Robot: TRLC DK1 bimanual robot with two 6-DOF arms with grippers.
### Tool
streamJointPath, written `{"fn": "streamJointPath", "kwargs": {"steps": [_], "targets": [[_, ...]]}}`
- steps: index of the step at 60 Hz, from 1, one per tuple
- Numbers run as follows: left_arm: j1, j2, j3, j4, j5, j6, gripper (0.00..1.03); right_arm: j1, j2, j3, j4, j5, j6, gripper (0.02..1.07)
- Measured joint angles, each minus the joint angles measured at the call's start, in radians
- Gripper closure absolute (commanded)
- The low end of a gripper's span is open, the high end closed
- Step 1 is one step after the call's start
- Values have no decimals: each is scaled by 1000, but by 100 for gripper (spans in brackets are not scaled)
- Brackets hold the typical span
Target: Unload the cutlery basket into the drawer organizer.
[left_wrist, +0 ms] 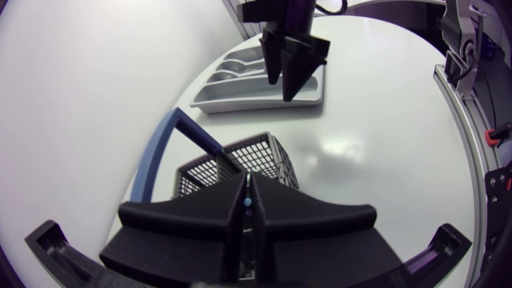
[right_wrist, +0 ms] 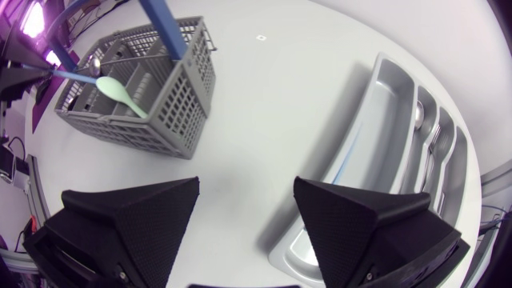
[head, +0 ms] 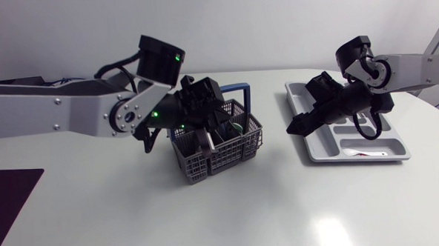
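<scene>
Seen from the head view, two arms work over the white bench [head: 134, 216]. The left arm [head: 71, 115] holds its left jaws over the one grey cutlery basket [head: 221, 158]. The right arm [head: 417, 66] holds its right jaws above the near edge of the one grey drawer organizer [head: 321, 144]. In the left wrist view, the left jaws are pressed together on one thin light-blue handle [left_wrist: 248, 204], directly above the basket [left_wrist: 268, 156]. The organizer [left_wrist: 232, 92] lies well apart, under the right jaws. In the right wrist view, the right jaws are spread wide with only bare bench between them. The basket [right_wrist: 152, 120] holds a metal spoon and one green spoon [right_wrist: 120, 92], whose light-blue handle is in the left jaws. The organizer [right_wrist: 392, 88] holds one thin blue piece [right_wrist: 348, 156] and some metal cutlery [right_wrist: 420, 120] that I cannot count.
</scene>
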Motion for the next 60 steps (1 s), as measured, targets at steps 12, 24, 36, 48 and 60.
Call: {"fn": "streamJointPath", "kwargs": {"steps": [12, 24, 36, 48, 60], "targets": [[26, -57, 154, -203, 70, -56, 100, 97, -160, -76, 18, -31, -43, 18], [32, -103, 278, -375, 172, -180, 100, 245, -358, -103, 29, -61, -50, 18], [33, -103, 316, -505, 282, -294, 100, 375, -442, -103, 66, -63, -50, 21], [43, -103, 346, -536, 382, -391, 100, 443, -442, -128, 132, -62, -50, 45], [45, -103, 347, -544, 417, -427, 100, 465, -443, -180, 163, -65, -50, 87]]}}
